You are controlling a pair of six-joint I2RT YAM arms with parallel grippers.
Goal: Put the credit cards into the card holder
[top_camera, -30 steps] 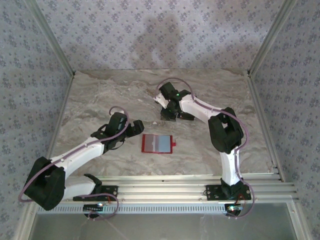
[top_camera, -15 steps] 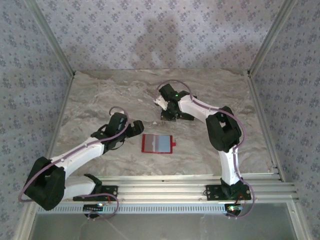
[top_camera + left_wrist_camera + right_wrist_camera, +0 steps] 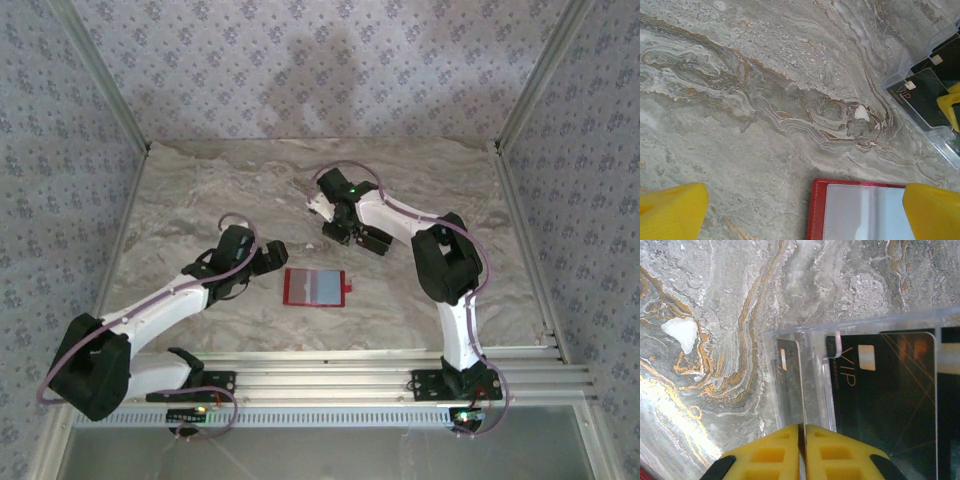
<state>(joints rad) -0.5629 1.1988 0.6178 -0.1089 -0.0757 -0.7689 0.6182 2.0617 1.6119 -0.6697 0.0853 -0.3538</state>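
The red card holder [image 3: 316, 287] lies open on the marble table, its pale inside facing up; its left edge shows in the left wrist view [image 3: 855, 212]. My left gripper [image 3: 270, 254] hangs open just left of it, yellow fingers [image 3: 670, 212] wide apart. Black credit cards [image 3: 885, 390] with gold "VIP" lettering lie in a clear plastic tray [image 3: 850, 325]. My right gripper [image 3: 802, 427] is shut on one credit card [image 3: 801, 385], held edge-on at the tray's left end. The tray and its cards [image 3: 922, 95] also appear at the right of the left wrist view.
Aluminium rails [image 3: 380, 365] run along the near edge, and patterned walls close in the table's sides and back. The marble top [image 3: 220, 190] stretches bare to the left and far side. The right arm's elbow [image 3: 450, 260] stands right of the tray.
The right gripper's jaws have closed onto the thin card, and its wrist has shifted slightly at the tray. The left arm and the card holder have stayed still.
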